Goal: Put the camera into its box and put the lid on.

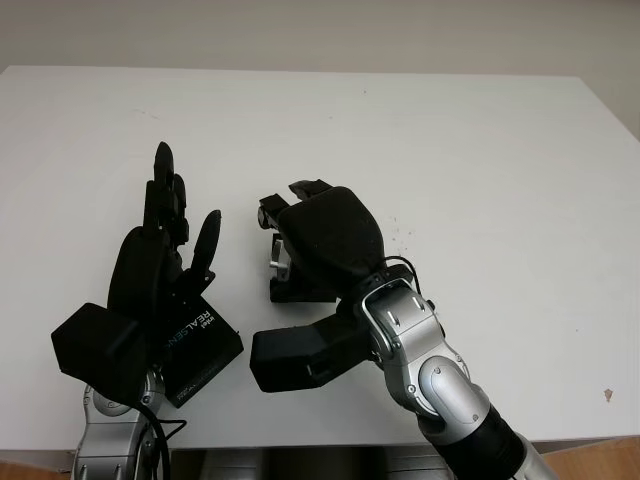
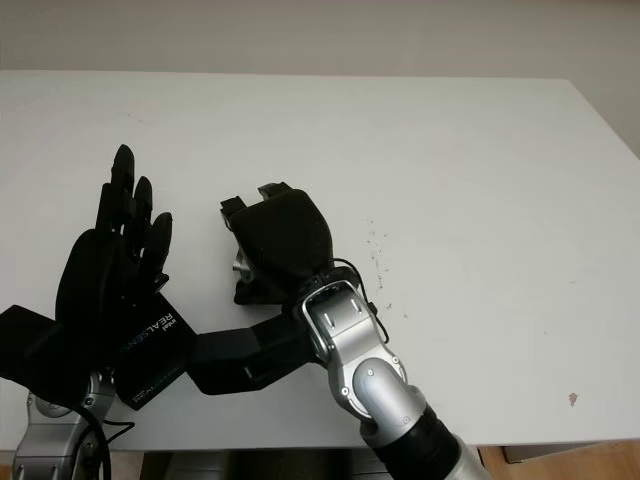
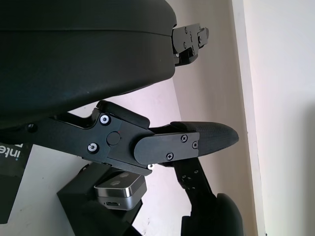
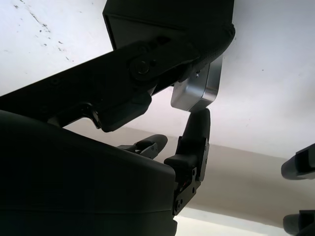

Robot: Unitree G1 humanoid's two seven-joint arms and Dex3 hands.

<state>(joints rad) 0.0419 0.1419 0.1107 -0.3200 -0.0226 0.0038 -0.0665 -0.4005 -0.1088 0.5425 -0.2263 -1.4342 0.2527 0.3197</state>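
The silver camera (image 1: 279, 262) lies on the open black box (image 1: 300, 291) near the table's middle; the left wrist view shows the camera (image 3: 118, 190) on the box (image 3: 91, 209) too. My right hand (image 1: 292, 216) covers both from above, fingers curled down around the camera, and one fingertip (image 4: 197, 125) touches the camera's (image 4: 197, 88) end. The black lid (image 1: 203, 347) with white REALSENSE lettering lies flat to the left of the box. My left hand (image 1: 175, 215) hovers open over the lid, fingers pointing away from me.
The white table (image 1: 480, 180) stretches wide to the right and to the back. Its front edge runs just below both arms. Small dark specks (image 1: 400, 238) mark the surface right of the box.
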